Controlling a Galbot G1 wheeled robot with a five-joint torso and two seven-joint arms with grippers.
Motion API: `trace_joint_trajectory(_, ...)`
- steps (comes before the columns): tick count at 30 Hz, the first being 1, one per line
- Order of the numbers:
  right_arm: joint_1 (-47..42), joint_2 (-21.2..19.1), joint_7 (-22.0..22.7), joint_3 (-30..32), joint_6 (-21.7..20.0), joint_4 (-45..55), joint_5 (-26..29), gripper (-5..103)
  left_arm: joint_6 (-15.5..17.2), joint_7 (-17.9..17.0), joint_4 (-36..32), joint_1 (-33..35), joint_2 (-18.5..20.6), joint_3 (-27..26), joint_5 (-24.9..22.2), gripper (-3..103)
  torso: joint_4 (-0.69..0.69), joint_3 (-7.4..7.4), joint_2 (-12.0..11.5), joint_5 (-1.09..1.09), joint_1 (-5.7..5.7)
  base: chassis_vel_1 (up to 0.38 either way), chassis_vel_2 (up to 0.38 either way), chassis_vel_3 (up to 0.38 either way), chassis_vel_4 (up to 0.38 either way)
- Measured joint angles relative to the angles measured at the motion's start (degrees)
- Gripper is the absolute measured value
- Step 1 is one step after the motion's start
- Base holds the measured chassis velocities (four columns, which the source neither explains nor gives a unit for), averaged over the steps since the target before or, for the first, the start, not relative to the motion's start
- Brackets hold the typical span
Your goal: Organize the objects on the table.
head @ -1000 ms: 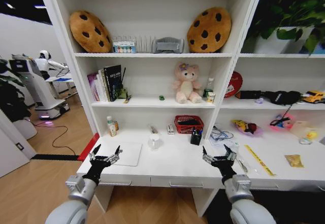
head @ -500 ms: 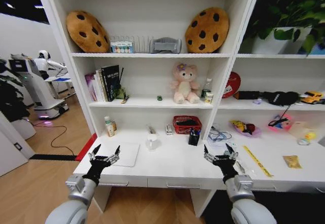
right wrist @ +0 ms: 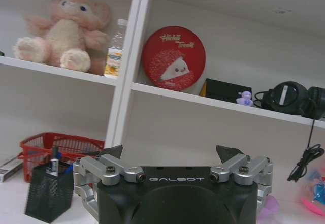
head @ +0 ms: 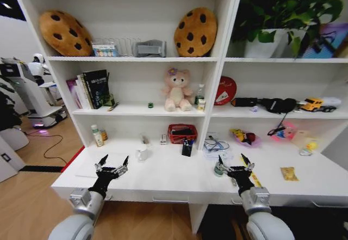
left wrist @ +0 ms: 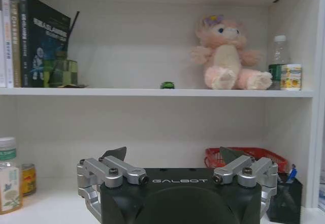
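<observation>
From my head camera, my left pincer (head: 111, 166) hangs above the front edge of the tabletop (head: 168, 177), its fingers spread wide and holding nothing; my right pincer (head: 235, 166) hangs level with it farther along the same edge, equally wide and empty. I judge both are held well above the table and forward so either can reach in once I pick a target. The clutter I must sort lies beyond the pincers: a green-lidded jar (head: 218, 169) sits just beside my right pincer on its inner side, a yellow ruler (head: 254, 179) lies partly hidden behind that pincer, a black pen holder (head: 186, 147) and a red basket (head: 182, 133) stand farther back between the two pincers, and a tiny green item (head: 150, 105) rests on the shelf above. From my left wrist camera, my left pincer's fingers (left wrist: 115, 154) stand far apart with only air between them, and the tiny green item (left wrist: 167, 85) sits on the shelf beyond. From my right wrist camera, the right pincer's fingers (right wrist: 227, 153) are likewise parted and bare; the pen holder (right wrist: 49, 191), with pens upright in it, stands ahead beside the basket (right wrist: 61, 148).
</observation>
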Motion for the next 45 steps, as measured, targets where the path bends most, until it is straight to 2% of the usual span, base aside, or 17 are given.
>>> trace_joint_trajectory(4, -0.6, 0.0, -1.2, -0.5, 0.7, -0.4, -0.5, 100, 0.0, 0.0, 0.0, 0.0, 0.0, 0.0, 0.0, 100, 0.0, -0.01, 0.0, -0.01, -0.01, -0.289, -0.298, 0.3, 0.33)
trace_joint_trajectory(7, -2.8, -0.2, -5.3, -0.5, 0.8, -0.9, -1.5, 100, 0.0, 0.0, 0.0, 0.0, 0.0, 0.0, 0.0, 100, -0.01, -0.01, 0.0, 0.0, -0.02, -0.093, -0.204, 0.19, 0.102)
trace_joint_trajectory(10, -3.4, -0.4, -6.8, -0.4, 0.8, -0.9, -1.9, 100, 0.0, 0.0, 0.0, 0.0, 0.0, 0.0, 0.0, 100, -0.03, -0.01, 0.0, -0.02, -0.02, -0.043, -0.129, 0.064, 0.033)
trace_joint_trajectory(12, -4.6, -1.3, -10.9, -0.5, 1.1, -1.4, -2.4, 100, 0.0, 0.1, 0.0, 0.0, 0.0, 0.0, 0.0, 100, -0.01, 0.0, 0.0, -0.03, -0.01, 0.006, 0.028, -0.002, -0.027)
trace_joint_trajectory(16, -4.5, -1.4, -12.5, -1.5, 0.3, -2.5, -1.8, 100, 0.0, 0.0, 0.0, 0.0, 0.0, 0.0, 0.0, 100, 0.02, 0.0, 0.0, -0.04, -0.01, 0.03, 0.093, -0.032, -0.054)
trace_joint_trajectory(22, 1.2, -2.8, -13.8, -3.0, -4.7, -7.7, 5.9, 100, 0.0, 0.0, 0.0, 0.0, 0.0, 0.0, 0.0, 100, 0.01, -0.01, 0.0, 0.0, -0.02, 0.047, 0.049, -0.028, -0.026)
trace_joint_trajectory(26, 4.1, -4.4, -13.9, -3.0, -5.5, -10.9, 8.9, 100, 0.0, 0.0, 0.0, 0.0, 0.0, 0.0, 0.0, 100, 0.0, -0.01, 0.0, 0.0, -0.02, 0.0, 0.0, 0.0, 0.0)
trace_joint_trajectory(28, 6.8, -6.6, -16.8, -2.9, -6.3, -14.0, 14.5, 100, 0.0, 0.0, 0.0, 0.0, 0.0, 0.0, 0.0, 100, 0.0, 0.0, 0.0, 0.01, -0.01, 0.0, 0.0, 0.0, 0.0)
trace_joint_trajectory(29, 6.8, -6.6, -16.8, -2.9, -6.3, -14.0, 14.5, 100, 0.0, 0.0, 0.0, 0.0, 0.0, 0.0, 0.0, 100, 0.0, 0.0, 0.0, 0.01, -0.01, 0.0, 0.0, 0.0, 0.0)
trace_joint_trajectory(30, 8.0, -7.9, -19.4, -3.1, -7.8, -15.3, 17.9, 100, 0.0, 0.0, 0.0, 0.0, 0.0, 0.0, 0.0, 100, 0.0, 0.0, 0.0, -0.01, -0.01, 0.0, 0.0, 0.0, 0.0)
trace_joint_trajectory(31, 8.0, -7.9, -19.4, -3.1, -7.8, -15.3, 17.9, 100, 0.0, 0.0, 0.0, 0.0, 0.0, 0.0, 0.0, 100, 0.0, 0.0, 0.0, -0.01, -0.01, 0.0, 0.0, 0.0, 0.0)
trace_joint_trajectory(33, 9.2, -9.2, -23.5, -3.6, -8.6, -17.1, 20.1, 100, 0.0, 0.0, 0.0, 0.0, 0.0, 0.0, 0.0, 100, 0.0, 0.0, 0.0, -0.01, -0.01, 0.0, 0.0, 0.0, 0.0)
trace_joint_trajectory(34, 9.2, -9.2, -23.5, -3.6, -8.6, -17.1, 20.1, 100, 0.0, 0.0, 0.0, 0.0, 0.0, 0.0, 0.0, 100, 0.0, 0.0, 0.0, -0.01, -0.01, 0.0, 0.0, 0.0, 0.0)
trace_joint_trajectory(36, 10.2, -9.9, -26.4, -4.0, -9.2, -18.3, 20.8, 100, 0.0, 0.0, 0.0, 0.0, 0.0, 0.0, 0.0, 100, 0.0, 0.0, 0.0, -0.01, -0.01, 0.0, 0.0, 0.0, 0.0)
trace_joint_trajectory(41, 12.3, -10.0, -28.1, -4.6, -9.0, -20.8, 20.4, 100, 0.0, 0.0, 0.0, 0.0, 0.0, 0.0, 0.0, 100, 0.0, 0.0, 0.0, -0.01, -0.01, 0.0, 0.0, 0.0, 0.0)
trace_joint_trajectory(44, 14.0, -10.4, -29.4, -5.0, -8.2, -22.7, 19.7, 100, 0.0, 0.0, 0.0, 0.0, 0.0, 0.0, 0.0, 100, 0.0, 0.0, 0.0, -0.01, -0.01, 0.0, 0.0, 0.0, 0.0)
trace_joint_trajectory(45, 15.5, -10.9, -31.9, -5.4, -6.5, -24.5, 19.0, 100, 0.0, 0.0, 0.0, 0.0, 0.0, 0.0, 0.0, 100, 0.0, 0.0, 0.0, -0.01, -0.01, 0.0, 0.0, 0.0, 0.0)
